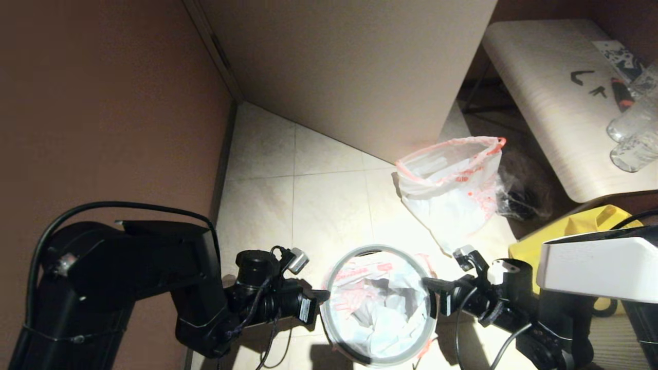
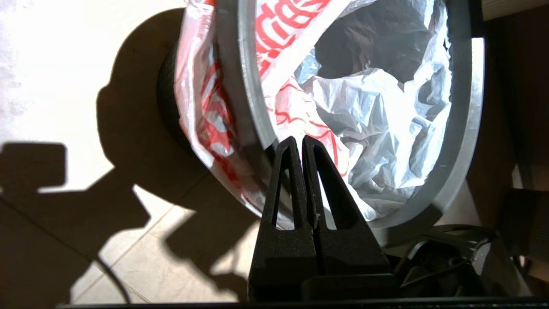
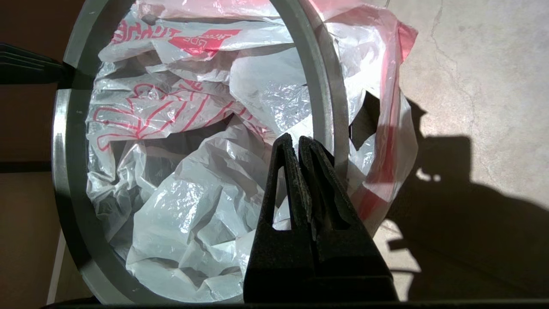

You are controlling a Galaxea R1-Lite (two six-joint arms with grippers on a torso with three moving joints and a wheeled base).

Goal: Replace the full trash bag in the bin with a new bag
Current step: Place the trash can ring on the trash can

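Note:
The small grey bin stands on the floor low in the head view, topped by its thin grey hoop (image 1: 329, 329) (image 2: 459, 141) (image 3: 64, 141). The new bag (image 1: 380, 308) (image 2: 377, 111) (image 3: 193, 206) lines it, slack and crumpled, with its red-orange hem folded out over the rim. My left gripper (image 1: 325, 294) (image 2: 299, 139) is shut, its tips at the hoop's left edge. My right gripper (image 1: 425, 281) (image 3: 296, 138) is shut too, at the hoop's right edge. Neither holds anything. The full trash bag (image 1: 452, 180) stands on the tiles behind and to the right of the bin.
A small clear bag with dark items (image 1: 519, 198) lies beside the full bag. A yellow tote (image 1: 576, 231) sits at the right, under a pale table (image 1: 545, 103) carrying clear bottles (image 1: 635, 133). A beige cabinet (image 1: 349, 67) and a brown wall (image 1: 103, 103) close in the back and left.

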